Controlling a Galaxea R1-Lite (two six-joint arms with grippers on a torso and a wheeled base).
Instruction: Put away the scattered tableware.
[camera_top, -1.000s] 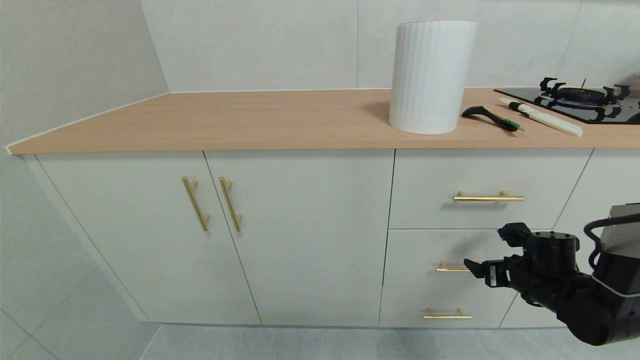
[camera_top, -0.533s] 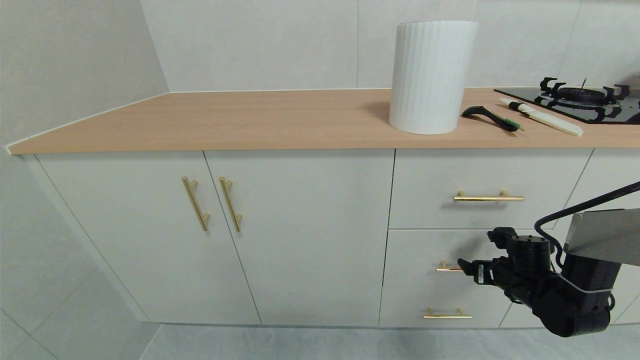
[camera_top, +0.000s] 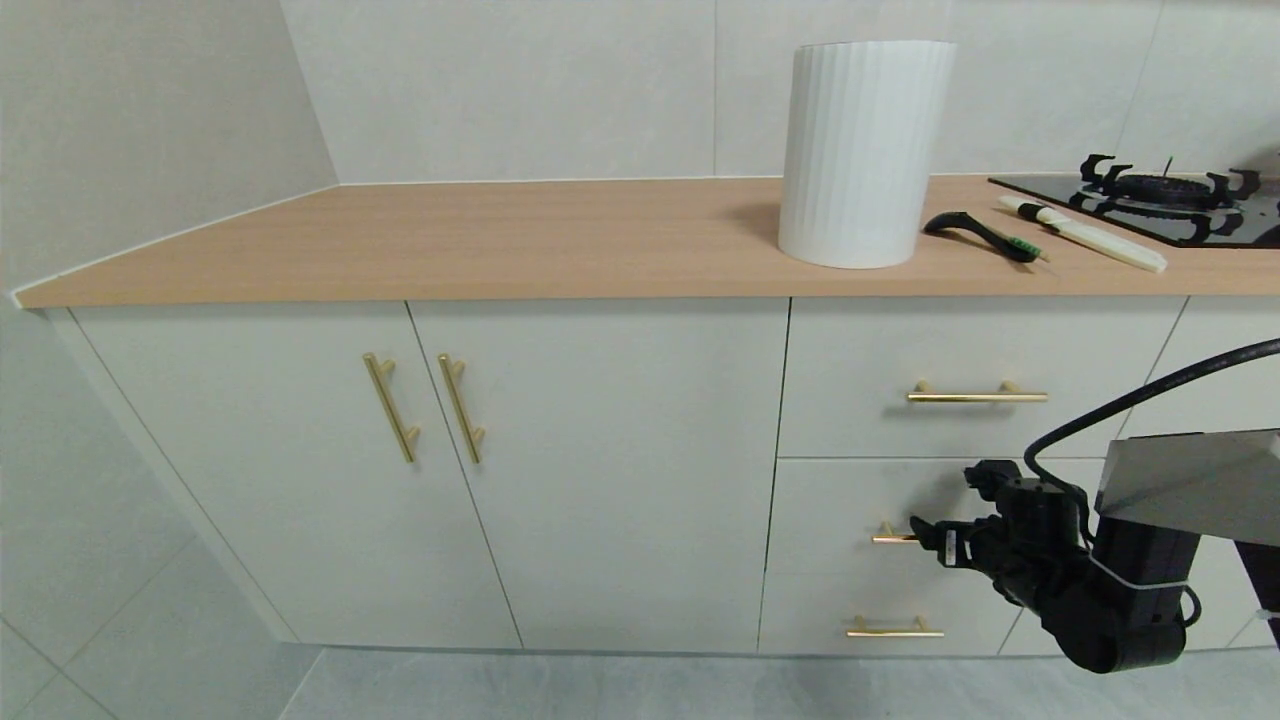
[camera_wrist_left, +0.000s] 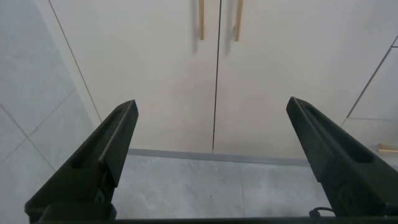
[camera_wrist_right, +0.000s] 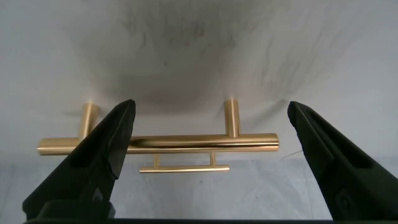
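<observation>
Low at the right-hand drawer bank, the right gripper (camera_top: 945, 500) hangs with jaws spread wide just before the middle drawer handle (camera_wrist_right: 158, 145), not yet touching it. The scattered tableware lies far above on the countertop (camera_top: 500, 240): a black-handled utensil (camera_top: 982, 236) and a long white utensil (camera_top: 1085, 234), side by side between the white ribbed container (camera_top: 860, 155) on their left and the stove (camera_top: 1165, 200) on their right.

Both pieces look slim, light and stiff. Lying flat, they offer little room beneath, so a pinch across the middle of each handle seems the surest hold. The brass bar looks rigid and smooth, likely slippery. It stands off the drawer front on two posts, and the span between them is probably the place to close on.

Room appears open toward the near side for pulling a drawer. The bottom drawer handle (camera_top: 893, 631) sits close below, and the top drawer handle (camera_top: 976, 397) above. The left gripper (camera_wrist_left: 211, 112), jaws also wide and holding nothing, faces the cabinet doors (camera_wrist_left: 217, 62) near the floor, well apart to the left.
</observation>
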